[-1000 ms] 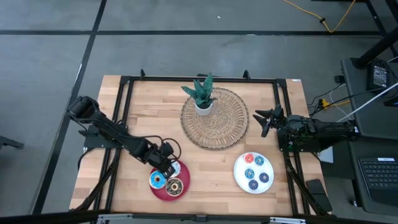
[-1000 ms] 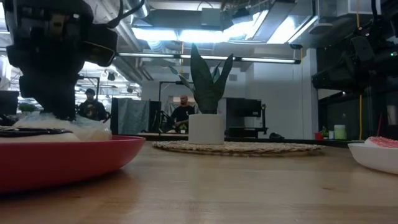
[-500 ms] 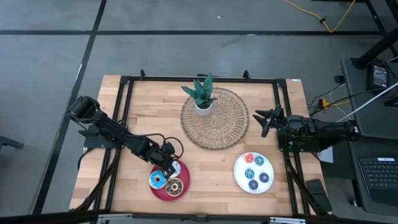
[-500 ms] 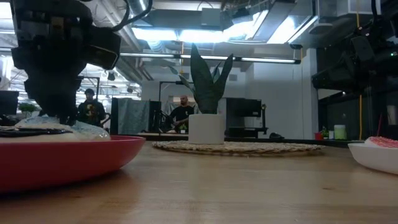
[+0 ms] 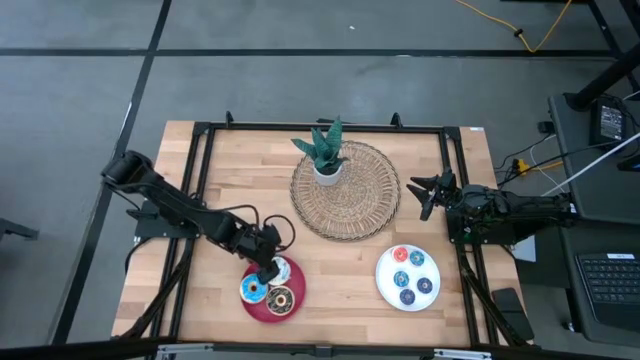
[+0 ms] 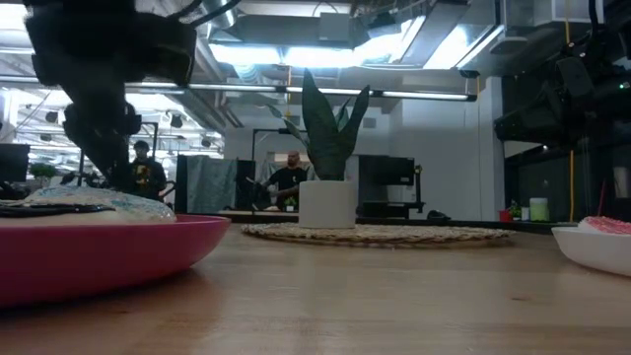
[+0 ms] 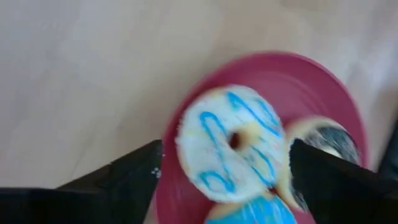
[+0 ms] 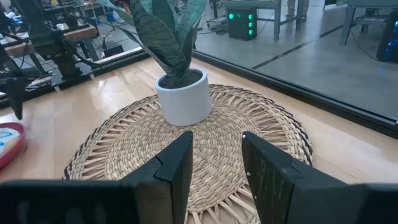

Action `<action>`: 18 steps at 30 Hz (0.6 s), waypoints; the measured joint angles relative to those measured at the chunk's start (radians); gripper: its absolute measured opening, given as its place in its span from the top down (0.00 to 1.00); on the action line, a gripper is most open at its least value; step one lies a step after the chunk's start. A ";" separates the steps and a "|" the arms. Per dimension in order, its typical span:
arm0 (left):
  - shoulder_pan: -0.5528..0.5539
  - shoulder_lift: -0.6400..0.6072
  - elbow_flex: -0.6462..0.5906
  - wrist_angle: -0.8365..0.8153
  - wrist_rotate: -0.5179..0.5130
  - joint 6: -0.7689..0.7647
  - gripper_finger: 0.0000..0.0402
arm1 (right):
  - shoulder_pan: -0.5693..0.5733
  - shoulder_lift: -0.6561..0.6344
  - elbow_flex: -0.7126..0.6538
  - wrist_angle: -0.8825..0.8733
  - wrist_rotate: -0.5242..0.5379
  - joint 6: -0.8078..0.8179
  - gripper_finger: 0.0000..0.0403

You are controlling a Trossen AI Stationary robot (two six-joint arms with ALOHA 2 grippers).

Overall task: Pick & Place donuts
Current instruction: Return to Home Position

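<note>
The placing appears to be finished. The step in hand is judged to be the withdrawal of the left arm to its rest pose.

Seen from above, the pink plate [image 5: 262, 313] is found at about 7 o'clock on the worktop [image 5: 230, 180]. All three larger donuts are seen lying on it, packed close together:
- the white donut [image 7: 233, 152] at about 1 o'clock of the plate
- the light-blue donut [image 5: 253, 290] at 9 o'clock
- the brown donut [image 5: 281, 299] at 5 o'clock

The small donuts [image 5: 401, 279] are seen on the white plate [image 5: 384, 290], at 5 o'clock on the worktop.

The left end effector [image 5: 268, 266] is held over the 12 o'clock edge of the pink plate, just above the white donut. Its fingers are spread wide and nothing is gripped between them. In the left wrist view the white donut is seen lying free on the plate beyond the gap.

The right end effector [image 5: 432, 190] is parked just beside the woven mat [image 5: 345, 210], at the mat's 3 o'clock. It is pointed toward the potted plant [image 5: 326, 160]. Its fingers are moderately parted and empty.

For the next move, a clean lift is probably called for first, so that the open fingers are carried clear of the white donut and the plate rim without either being nudged. The arm can then be drawn back toward 9 o'clock, where its base is mounted. The fingers are best kept apart until the plate is well cleared, since a closing finger could catch the donut's edge. No work appears to be needed from the right arm.
</note>
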 joint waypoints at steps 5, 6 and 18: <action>0.024 -0.063 0.000 0.001 0.059 0.216 0.12 | 0.000 0.000 0.000 0.000 0.000 0.000 0.65; 0.029 -0.077 0.000 0.001 0.059 0.258 0.12 | 0.000 0.000 0.000 0.000 0.000 0.000 0.65; 0.130 -0.277 -0.014 0.004 0.057 0.446 0.12 | 0.000 0.000 0.000 0.000 0.000 -0.001 0.65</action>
